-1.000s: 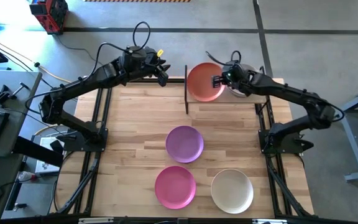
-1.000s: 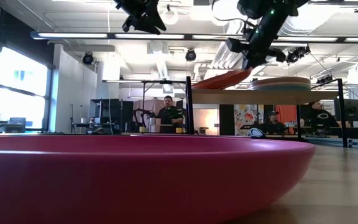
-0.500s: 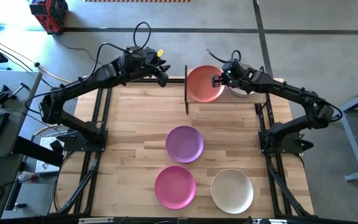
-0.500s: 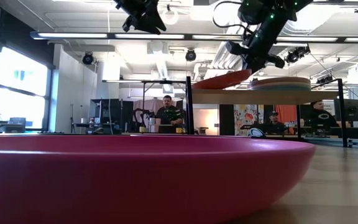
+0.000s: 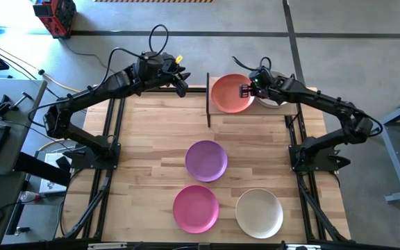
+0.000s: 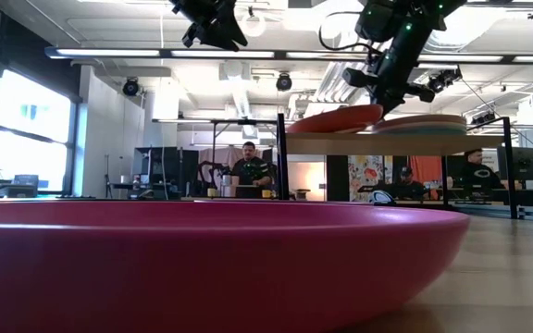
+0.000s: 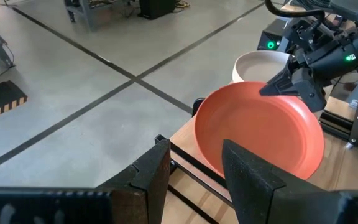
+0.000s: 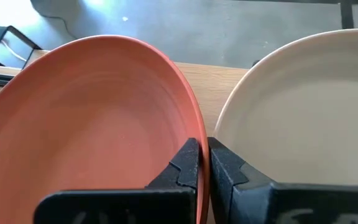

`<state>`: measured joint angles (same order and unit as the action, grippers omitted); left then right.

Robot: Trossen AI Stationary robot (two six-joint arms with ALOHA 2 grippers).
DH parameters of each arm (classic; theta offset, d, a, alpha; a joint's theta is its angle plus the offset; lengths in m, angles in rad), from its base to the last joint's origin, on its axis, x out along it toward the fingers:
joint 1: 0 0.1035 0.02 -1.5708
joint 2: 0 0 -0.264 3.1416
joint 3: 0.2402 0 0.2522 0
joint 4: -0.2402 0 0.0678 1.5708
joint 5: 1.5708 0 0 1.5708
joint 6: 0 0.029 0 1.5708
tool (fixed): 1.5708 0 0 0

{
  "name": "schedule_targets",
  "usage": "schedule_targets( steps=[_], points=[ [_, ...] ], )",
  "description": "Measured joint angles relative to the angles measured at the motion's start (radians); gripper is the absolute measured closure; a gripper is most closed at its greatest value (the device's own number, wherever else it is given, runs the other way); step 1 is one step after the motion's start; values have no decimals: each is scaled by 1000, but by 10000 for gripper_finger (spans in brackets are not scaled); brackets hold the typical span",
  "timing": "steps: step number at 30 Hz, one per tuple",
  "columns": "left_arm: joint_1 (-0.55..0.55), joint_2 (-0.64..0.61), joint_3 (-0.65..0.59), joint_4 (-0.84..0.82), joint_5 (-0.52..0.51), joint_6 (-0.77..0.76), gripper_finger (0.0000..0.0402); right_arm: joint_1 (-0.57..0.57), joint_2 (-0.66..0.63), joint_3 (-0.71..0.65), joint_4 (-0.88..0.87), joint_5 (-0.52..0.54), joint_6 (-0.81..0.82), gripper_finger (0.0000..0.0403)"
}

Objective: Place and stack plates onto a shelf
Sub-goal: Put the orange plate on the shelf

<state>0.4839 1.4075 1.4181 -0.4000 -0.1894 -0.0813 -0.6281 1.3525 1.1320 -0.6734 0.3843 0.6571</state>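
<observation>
The right gripper, at upper centre-right of the high view, is pinching the rim of the orange plate, holding it tilted over the shelf, beside a stack topped by a cream plate. Placing looks underway; next it likely needs lowering flat, then releasing. The left gripper, fingers apart, is waiting upper centre-left. 3 plates are lying below: purple, magenta, off-white.

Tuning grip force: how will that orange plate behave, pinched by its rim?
Orange plate probably stiff: held by one rim in the right gripper, it shows no sag. Likely light. Its matte surface should resist slipping, though it tilts on the shelf.
</observation>
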Motion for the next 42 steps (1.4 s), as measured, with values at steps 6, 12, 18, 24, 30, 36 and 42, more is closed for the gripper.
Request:
schedule_targets(
  steps=[6, 12, 18, 24, 30, 36, 42],
  points=[
    [0, 0, 0, 0, 0, 0, 268, 0, 0, 0, 7, -15, 1, 402],
    [0, 0, 0, 0, 0, 0, 268, 12, 2, -1, 71, -90, -2, 402],
    [0, 0, 0, 0, 0, -1, 268, 18, 23, -1, 63, -100, -3, 402],
    [0, 0, 0, -1, 1, -3, 268, 18, 24, -1, 36, -73, -5, 402],
    [0, 0, 0, -9, 2, -4, 268, 15, 24, -1, 35, -63, -27, 402],
    [0, 0, 0, -45, 5, -4, 268, -6, 24, -1, 49, -72, -29, 399],
    [0, 0, 0, -50, 5, -4, 268, -20, 24, -1, 53, -86, -16, 352]
  ],
)
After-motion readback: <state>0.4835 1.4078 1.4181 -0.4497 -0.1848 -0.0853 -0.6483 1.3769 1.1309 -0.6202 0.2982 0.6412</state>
